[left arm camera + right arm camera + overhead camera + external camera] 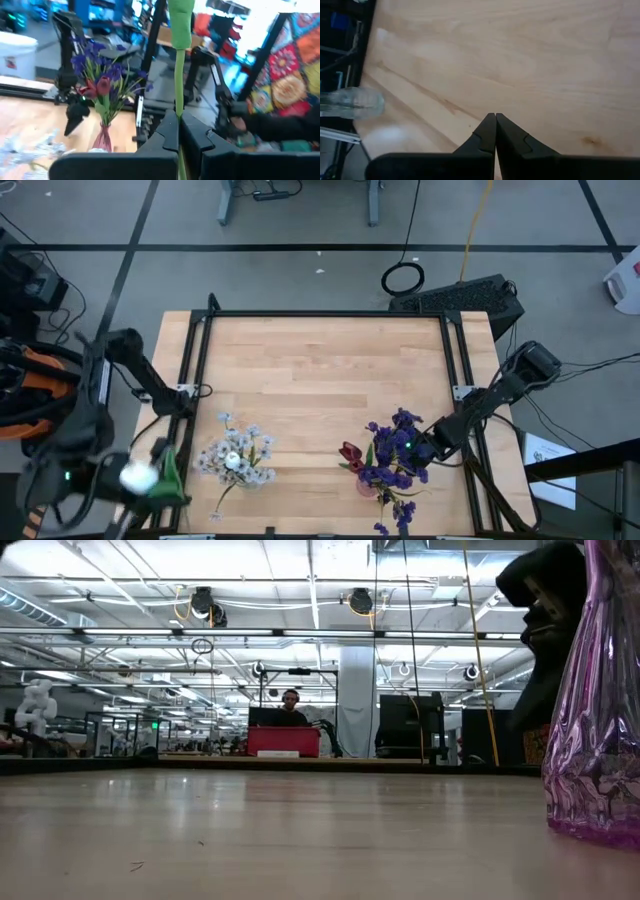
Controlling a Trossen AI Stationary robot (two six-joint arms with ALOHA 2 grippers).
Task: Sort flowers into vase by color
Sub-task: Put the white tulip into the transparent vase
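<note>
My left gripper [150, 478] is shut on a white tulip [138, 477] at the table's near left corner; its head is a white blur, with a green leaf [172, 476] beside it. A clear vase [237, 463] on the table holds white and pale-blue blossom clusters. A purple vase [383, 475] holds purple sprigs [395, 442] and two dark red tulips [350, 454]. My right gripper [427, 448] is shut and hangs just right of the purple bunch. In the low view it [545, 630] shows next to the purple vase [600, 750]. My left gripper pinches the white tulip's green stem [178, 107] between its two fingers [167, 132]. The stem lies along the fingers and runs on past their tips to a thicker green part [181, 15]. The flower is lifted clear of the table.
A black frame [320, 313] runs round the wooden table top. Bare wood [320, 370] fills the table's far half. The right wrist view shows wood under the shut fingers [495, 117] and a clear glass thing [350, 102] off to one side. A person [291, 708] sits far behind the table.
</note>
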